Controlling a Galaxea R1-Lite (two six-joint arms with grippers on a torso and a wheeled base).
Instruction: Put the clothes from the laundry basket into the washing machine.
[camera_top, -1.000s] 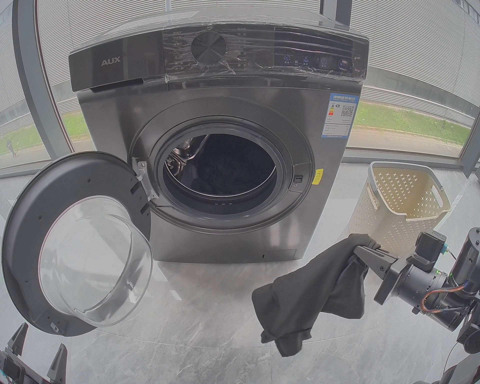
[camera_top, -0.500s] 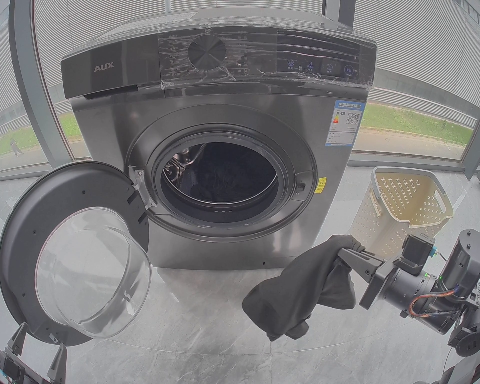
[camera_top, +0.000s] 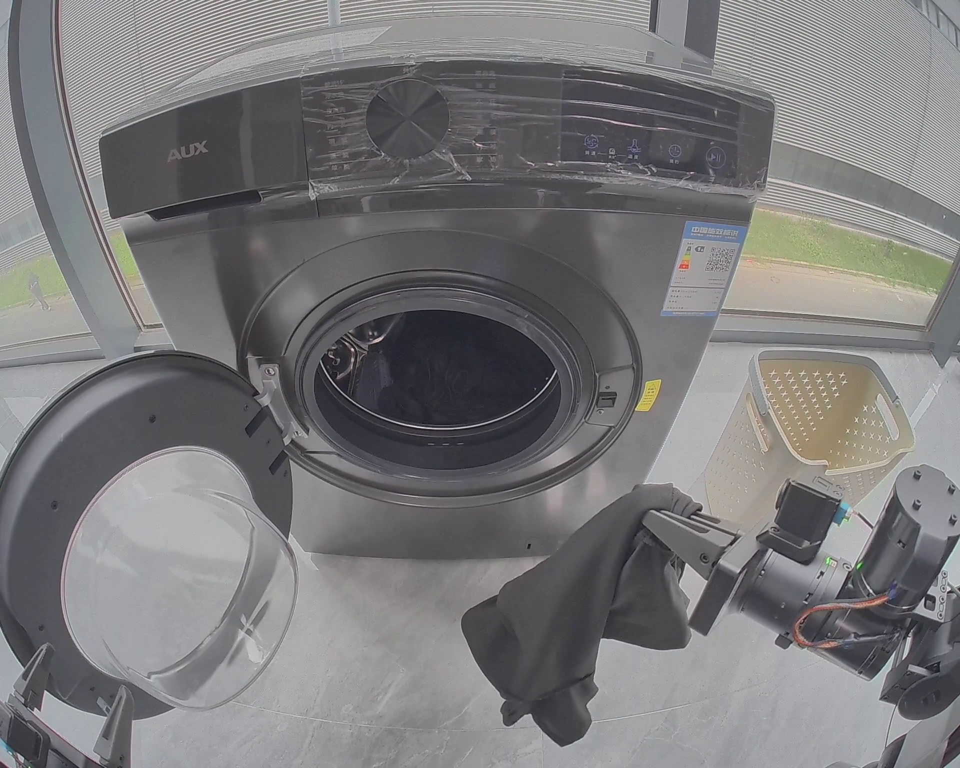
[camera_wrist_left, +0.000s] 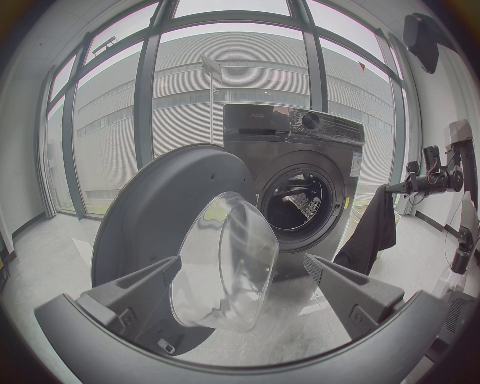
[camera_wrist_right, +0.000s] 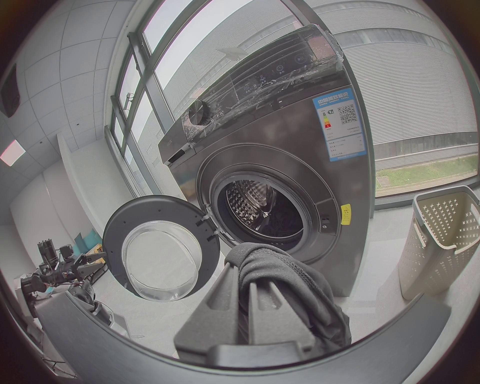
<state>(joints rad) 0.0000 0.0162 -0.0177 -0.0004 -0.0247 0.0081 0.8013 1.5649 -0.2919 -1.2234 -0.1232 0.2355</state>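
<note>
Black cloth (camera_top: 580, 610) hangs from my right pincer (camera_top: 668, 525), clenched on its top fold. The washing machine (camera_top: 470, 235) gapes ahead and to the left of that pincer, its mouth above the drooping hem; the laundry basket (camera_top: 800, 440) stands just behind. My left pincer (camera_top: 83, 675) rests released in front of the door (camera_top: 120, 430).

Glass-walled lab-like room, film-wrapped washing machine (camera_top: 450, 230), floor-to-ceiling windows (camera_top: 850, 120), polished grey floor (camera_top: 400, 640)
</note>
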